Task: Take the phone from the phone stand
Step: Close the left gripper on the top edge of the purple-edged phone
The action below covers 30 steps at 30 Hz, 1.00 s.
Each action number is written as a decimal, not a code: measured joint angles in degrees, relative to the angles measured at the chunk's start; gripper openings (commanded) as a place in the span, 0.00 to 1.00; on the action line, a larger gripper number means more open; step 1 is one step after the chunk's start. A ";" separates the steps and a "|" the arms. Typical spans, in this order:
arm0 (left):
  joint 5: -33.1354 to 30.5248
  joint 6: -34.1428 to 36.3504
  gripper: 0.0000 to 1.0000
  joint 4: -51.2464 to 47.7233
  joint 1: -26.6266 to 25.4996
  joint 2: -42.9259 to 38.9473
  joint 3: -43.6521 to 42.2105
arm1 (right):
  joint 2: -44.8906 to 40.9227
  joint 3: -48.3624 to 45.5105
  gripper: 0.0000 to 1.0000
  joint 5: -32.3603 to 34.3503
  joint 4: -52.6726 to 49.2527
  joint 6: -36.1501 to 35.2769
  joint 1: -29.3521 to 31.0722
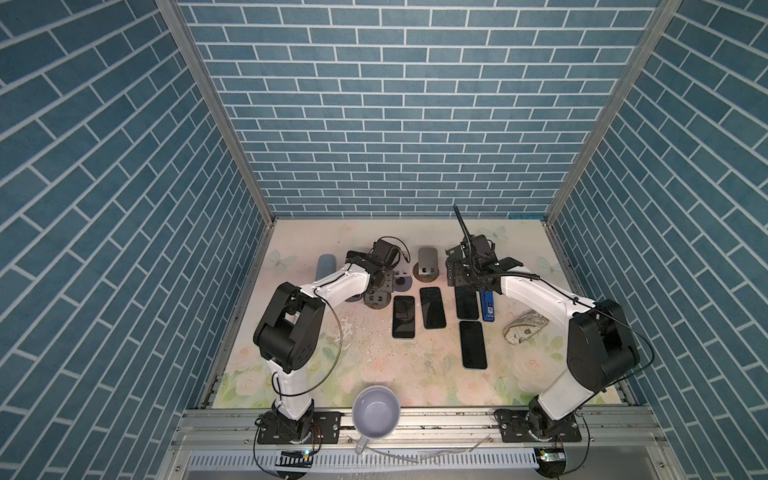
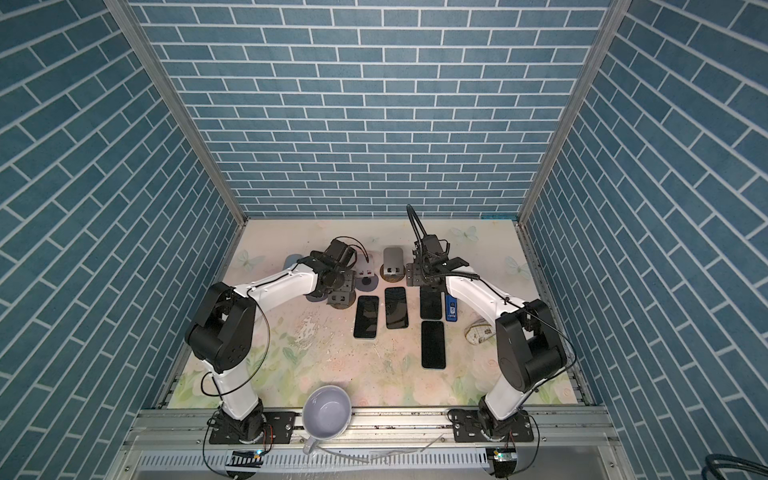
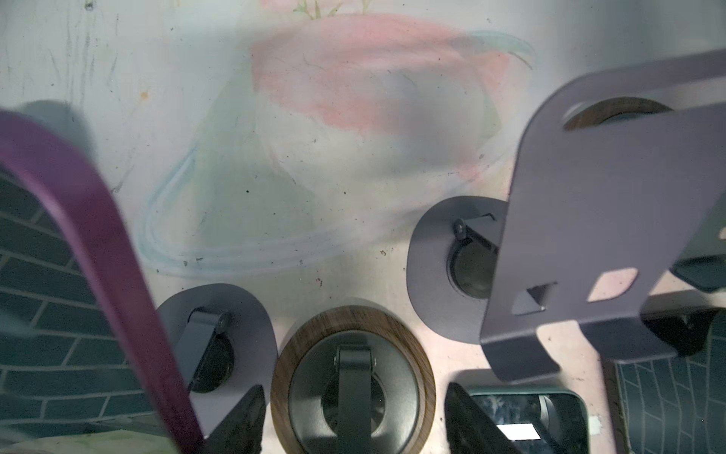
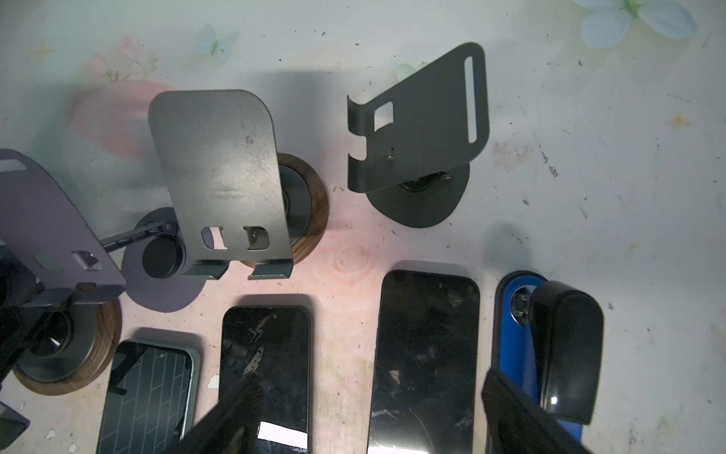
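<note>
Floral tabletop (image 3: pixel 275 177), purple-edged phone (image 3: pixel 102 243) just outside the left claw's (image 3: pixel 353 397) parted jaws.

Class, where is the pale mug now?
In a top view the mug sits on the front rail between the left arm base and right arm base, nearer the left.

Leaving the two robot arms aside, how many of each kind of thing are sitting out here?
Phones: 5 (4 lying flat, 1 propped up at the far left)
Phone stands: 5
Blue stapler: 1
Patterned pouch: 1
Mug: 1
Total: 13
</note>
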 measured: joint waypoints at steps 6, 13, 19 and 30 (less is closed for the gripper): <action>1.16 -0.26 0.93 0.46 -0.02 -0.09 -0.37 | -0.15 0.00 0.88 -0.02 0.00 0.00 0.00; 1.57 -0.33 0.95 0.44 -0.02 -2.58 -0.39 | -0.57 -0.02 0.88 0.00 0.04 0.00 0.00; 1.77 -0.33 0.95 0.44 -0.02 -5.79 -0.39 | -1.55 -0.07 0.88 0.00 0.13 0.00 0.00; 0.96 0.92 0.96 1.11 -0.02 -10.99 -3.37 | -1.70 -0.09 0.88 0.00 0.17 0.02 0.00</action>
